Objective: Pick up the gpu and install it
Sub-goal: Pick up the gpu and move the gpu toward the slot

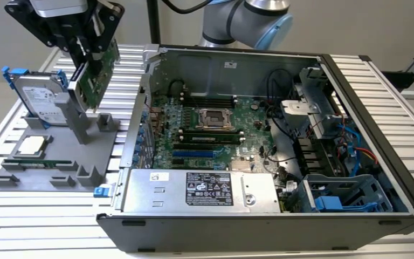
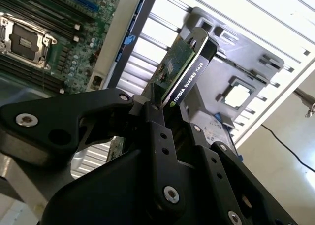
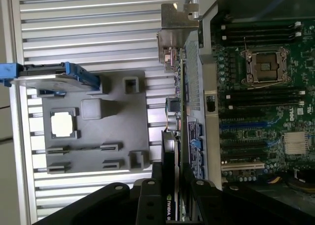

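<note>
Above the grey holder [image 1: 84, 156], gripper [image 1: 90, 51] clamping gpu [image 1: 92, 81] — beside the case [image 1: 228, 232]

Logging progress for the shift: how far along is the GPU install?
Pickup looks done: the hand is shut on the gpu, held above the gray holder. Left: it is outside the computer case, not yet seated on the motherboard.

At eleven o'clock in the exterior view my gripper [image 1: 86, 54] runs off the frame edge (mount and all) and covers the gpu's [image 1: 94, 82] upper end. The arm [image 1: 247, 21] at twelve o'clock is cropped too.
</note>
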{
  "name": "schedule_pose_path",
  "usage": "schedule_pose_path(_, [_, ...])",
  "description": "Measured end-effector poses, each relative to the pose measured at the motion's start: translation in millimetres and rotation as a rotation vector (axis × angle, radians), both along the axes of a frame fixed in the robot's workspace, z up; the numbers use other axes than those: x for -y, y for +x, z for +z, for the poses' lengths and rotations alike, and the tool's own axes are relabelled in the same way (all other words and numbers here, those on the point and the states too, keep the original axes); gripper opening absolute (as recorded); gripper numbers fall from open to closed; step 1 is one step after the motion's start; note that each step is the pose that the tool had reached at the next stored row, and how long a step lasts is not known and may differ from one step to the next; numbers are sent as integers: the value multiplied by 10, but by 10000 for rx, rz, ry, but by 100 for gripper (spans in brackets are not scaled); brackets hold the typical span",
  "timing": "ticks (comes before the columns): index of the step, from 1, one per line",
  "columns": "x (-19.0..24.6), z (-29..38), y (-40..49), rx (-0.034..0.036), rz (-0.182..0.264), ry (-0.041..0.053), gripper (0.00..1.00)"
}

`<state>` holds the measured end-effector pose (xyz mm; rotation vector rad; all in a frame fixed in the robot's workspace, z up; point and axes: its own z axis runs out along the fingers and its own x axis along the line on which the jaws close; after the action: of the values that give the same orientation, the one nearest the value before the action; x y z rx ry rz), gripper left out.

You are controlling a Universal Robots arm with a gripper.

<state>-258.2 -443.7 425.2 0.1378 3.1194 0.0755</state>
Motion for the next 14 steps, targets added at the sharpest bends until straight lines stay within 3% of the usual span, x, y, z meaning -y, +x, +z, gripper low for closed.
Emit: schedule_pose_path(14, [0, 9, 130, -1, 0, -1, 0])
